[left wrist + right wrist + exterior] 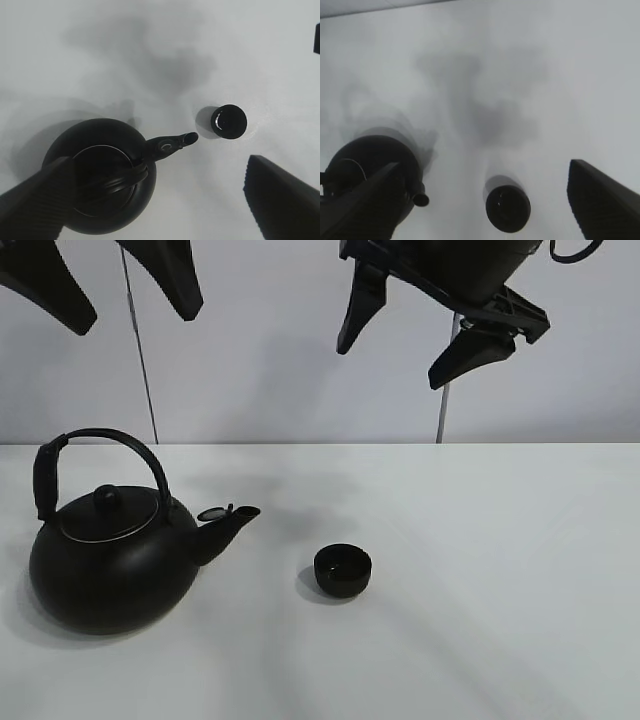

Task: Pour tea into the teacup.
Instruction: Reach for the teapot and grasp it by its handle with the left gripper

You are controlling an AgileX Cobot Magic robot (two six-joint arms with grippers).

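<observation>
The teacup (343,570) stands upright on the white surface (500,640), near the middle and a little toward the front. It stands alone and nothing touches it. Its inside is dark, so I cannot tell if there is any liquid in it.

To its left stands the teapot (110,560), apart from the cup. The spout (232,522) points toward the cup, and the small flap on the tip of the spout seems to be lifted. The lid (108,510) sits on the pot, and the arched handle (110,440) stands up over it, free of any grip.

The left tool (135,318) hangs high above the teapot with its fingers spread wide, and it holds nothing. The right tool (391,365) hangs high above the area right of the cup, also released and empty.

In my judgement the pouring is not yet begun and the step in hand is the approach to the teapot. The next move calls for the left tool to go down over the handle, with one finger on each side of the arch, and to clench there. After that the pot must be lifted and its spout brought over the cup before tilting.

Nothing lies between spout and cup, so the path is free. The cup is small and light, so a careless spout can push it. Behind, two thin seams run down the wall, away from the work.
</observation>
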